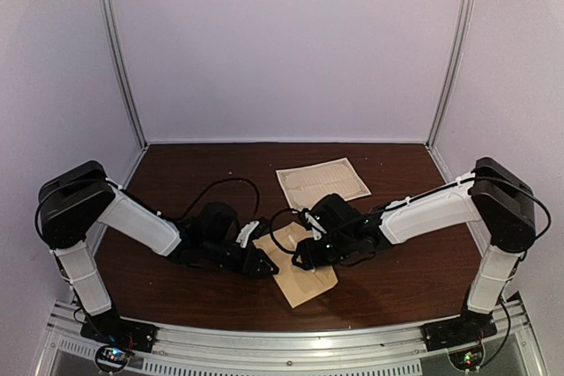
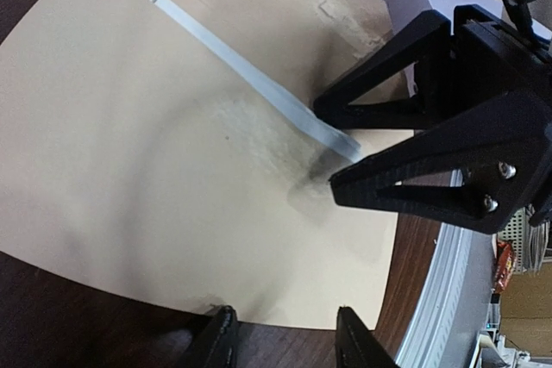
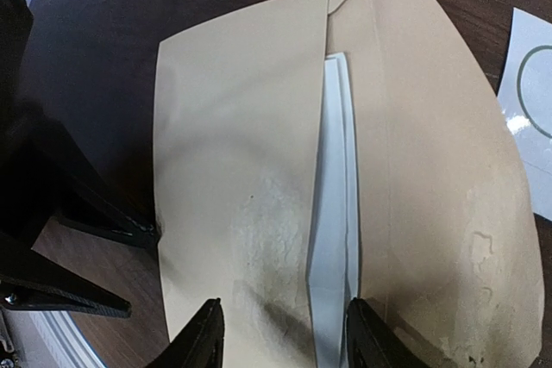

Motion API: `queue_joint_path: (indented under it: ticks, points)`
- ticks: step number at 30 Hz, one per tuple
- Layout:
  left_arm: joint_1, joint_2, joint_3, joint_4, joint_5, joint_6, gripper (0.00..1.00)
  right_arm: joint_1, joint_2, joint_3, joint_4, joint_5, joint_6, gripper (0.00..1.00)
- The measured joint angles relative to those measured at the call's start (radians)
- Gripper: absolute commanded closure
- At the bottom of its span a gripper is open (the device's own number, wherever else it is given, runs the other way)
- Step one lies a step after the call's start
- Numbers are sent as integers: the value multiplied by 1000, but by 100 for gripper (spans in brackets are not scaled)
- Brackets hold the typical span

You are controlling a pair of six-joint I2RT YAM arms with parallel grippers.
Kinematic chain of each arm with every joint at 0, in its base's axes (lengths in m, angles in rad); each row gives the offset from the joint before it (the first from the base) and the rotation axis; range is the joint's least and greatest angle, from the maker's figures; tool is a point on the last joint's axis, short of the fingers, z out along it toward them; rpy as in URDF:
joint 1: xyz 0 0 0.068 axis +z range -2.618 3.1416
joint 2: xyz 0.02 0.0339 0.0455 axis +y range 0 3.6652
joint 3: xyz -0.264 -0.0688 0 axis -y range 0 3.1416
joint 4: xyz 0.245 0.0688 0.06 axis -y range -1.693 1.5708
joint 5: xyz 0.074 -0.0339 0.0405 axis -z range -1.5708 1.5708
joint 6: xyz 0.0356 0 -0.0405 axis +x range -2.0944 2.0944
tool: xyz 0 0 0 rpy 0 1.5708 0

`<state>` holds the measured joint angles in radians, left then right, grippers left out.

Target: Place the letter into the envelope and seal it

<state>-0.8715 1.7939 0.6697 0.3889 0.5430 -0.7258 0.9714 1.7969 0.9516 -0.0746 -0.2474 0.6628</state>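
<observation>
The envelope point(image 1: 304, 283) is laid flat near the front of the table point(image 1: 405, 275). The right gripper point(image 3: 285, 321) is set half open around a white strip point(image 3: 332, 213), likely for a pinch. The left gripper point(image 2: 285, 329) is held open at the envelope's edge, perhaps to steady it.

A tan kraft-paper rectangular envelope point(image 1: 308, 283) lies on the dark wooden desk point(image 1: 176, 173) near its front edge, left jaws at its left side, right jaws over it, a thin white paper strip point(image 3: 332, 213) along its flap, a pale rectangular sheet point(image 1: 322, 182) behind it, apart.
</observation>
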Motion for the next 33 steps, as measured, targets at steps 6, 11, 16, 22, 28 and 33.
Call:
queue_joint_path:
  ticks: [6,11,16,22,28,33]
  points:
    - [0,0,-2,5,0,-7,59,0,7,7,6,-19,16,51]
    - [0,0,-4,7,0,-9,59,0,10,7,13,-31,25,51]
    - [-3,-14,-4,-17,-16,-1,56,3,6,25,-29,-1,13,45]
    - [0,-67,-3,-71,-54,14,56,3,-34,60,-96,71,-18,41]
    - [23,-72,-3,-84,-69,17,56,-27,-42,72,-94,77,-40,43]
    - [45,-72,-3,-94,-80,17,56,-47,0,131,-79,66,-57,44]
